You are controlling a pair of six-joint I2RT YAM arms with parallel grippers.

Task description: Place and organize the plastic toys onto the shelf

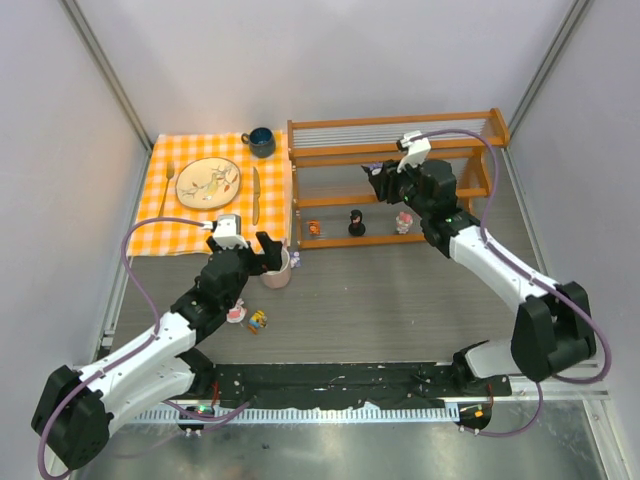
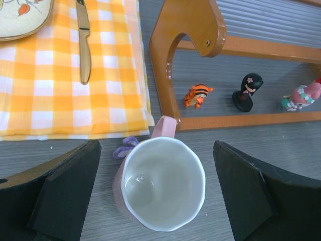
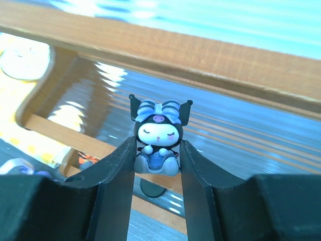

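Grey wood-grain table (image 1: 400, 300) is enclosed by pale walls. A small black-hooded figurine (image 3: 157, 131) with a striped blue bow is clamped upright between the fingers of the right gripper (image 3: 156, 150), which is raised in front of the shelf (image 1: 398, 128), level with its upper rail. The left gripper (image 2: 158, 188) is spread fully wide with nothing held, and is poised over a white-and-pink mug (image 2: 150, 206) set just off the shelf's left front corner. A purple toy (image 2: 124, 147) is wedged between the mug and an orange checked cloth (image 2: 60, 85).

On the shelf's bottom tier three figurines are stood in a row: an orange tiger (image 2: 197, 95) at the left end, then a black-haired figure (image 2: 248, 92), then a pink-white one (image 2: 303, 96). Two more toys, a pink-and-white toy (image 1: 236, 315) and a yellow toy (image 1: 258, 321), are left on the table well in front of the shelf's left end.

The cloth is spread left of the shelf, laid with a plate (image 1: 208, 182), fork (image 1: 168, 180) and knife (image 2: 84, 40). A dark cup (image 1: 262, 142) is placed by the shelf's rear left corner.
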